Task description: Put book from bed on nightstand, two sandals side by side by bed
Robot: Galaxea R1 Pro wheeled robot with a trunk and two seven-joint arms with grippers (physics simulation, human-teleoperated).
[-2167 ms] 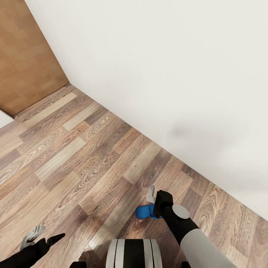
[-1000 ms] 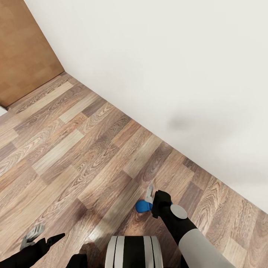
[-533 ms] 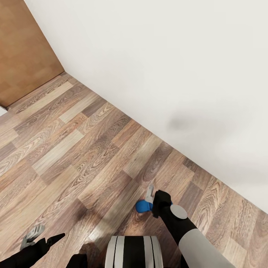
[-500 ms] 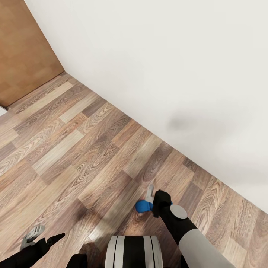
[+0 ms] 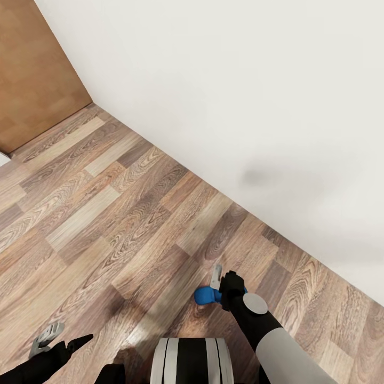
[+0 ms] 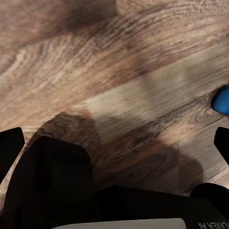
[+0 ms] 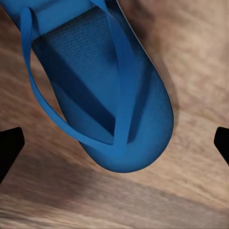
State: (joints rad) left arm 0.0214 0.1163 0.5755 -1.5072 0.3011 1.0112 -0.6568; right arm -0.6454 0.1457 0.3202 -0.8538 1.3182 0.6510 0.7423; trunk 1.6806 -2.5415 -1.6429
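Note:
One bright blue sandal point(image 5: 204, 295) lies flat on the wood-plank floor close to the white wall. In the right wrist view the sandal point(image 7: 100, 90) shows its straps and rounded end from above. My right gripper point(image 5: 220, 288) hangs right over it, open, with a black fingertip point(image 7: 9, 145) at each side of the sandal and not touching it. My left gripper point(image 5: 61, 337) is low at the left, open and holding nothing, above bare floor point(image 6: 119, 86). A sliver of the blue sandal point(image 6: 222, 100) shows in the left wrist view. The other sandal, book, bed and nightstand are out of view.
The white wall point(image 5: 240, 80) runs diagonally across the right and far side, close to my right arm. A plain brown panel point(image 5: 32, 69) stands at the far left corner. Wood floor point(image 5: 96, 213) stretches open to the left. My base point(image 5: 192, 362) sits just behind the sandal.
The whole picture shifted a little early on as the camera moved. Over the last second, the right gripper has stayed open over the sandal and the left arm has kept still.

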